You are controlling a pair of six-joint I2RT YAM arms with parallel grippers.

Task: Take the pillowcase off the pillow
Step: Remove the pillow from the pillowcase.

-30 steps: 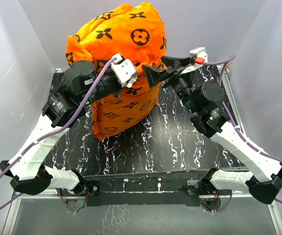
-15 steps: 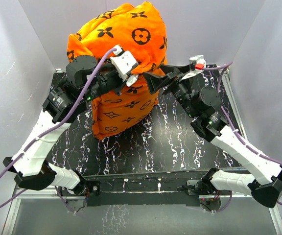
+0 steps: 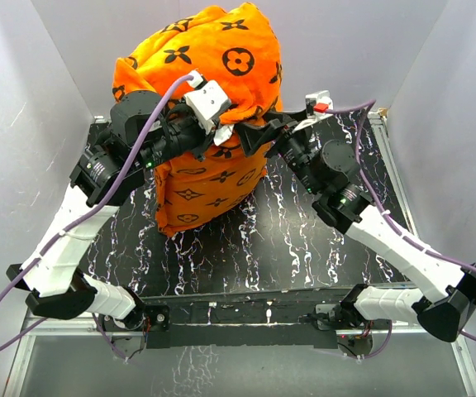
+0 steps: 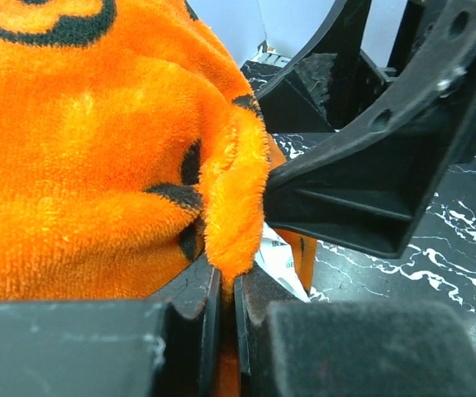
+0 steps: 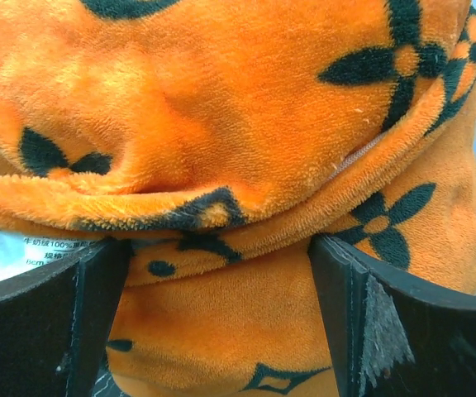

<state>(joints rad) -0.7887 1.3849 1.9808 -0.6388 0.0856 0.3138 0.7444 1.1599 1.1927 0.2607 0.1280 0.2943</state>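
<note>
The orange pillowcase point(image 3: 213, 58) with dark brown motifs stands as a plump bundle at the back of the table. The pillow is hidden inside it. My left gripper point(image 3: 220, 136) is shut on a fold of the pillowcase point(image 4: 97, 165) at the bundle's middle; in the left wrist view the jaws point(image 4: 228, 285) pinch the orange fold. My right gripper point(image 3: 250, 136) is open right beside it. In the right wrist view its fingers point(image 5: 48, 322) stand wide apart on either side of a roll of pillowcase point(image 5: 221, 107), with the gripper's middle point(image 5: 217, 318) against the fabric.
The black marbled table point(image 3: 287, 240) lies under the bundle. Grey walls close in at the left, back and right. A white care label point(image 4: 275, 256) hangs from the fabric beside the left jaws. The right gripper's black finger point(image 4: 362, 190) sits close to the left gripper.
My right gripper has moved left up to the pillowcase, so its open fingers now straddle the fabric. The left gripper still holds its pinched fold in the same place.
</note>
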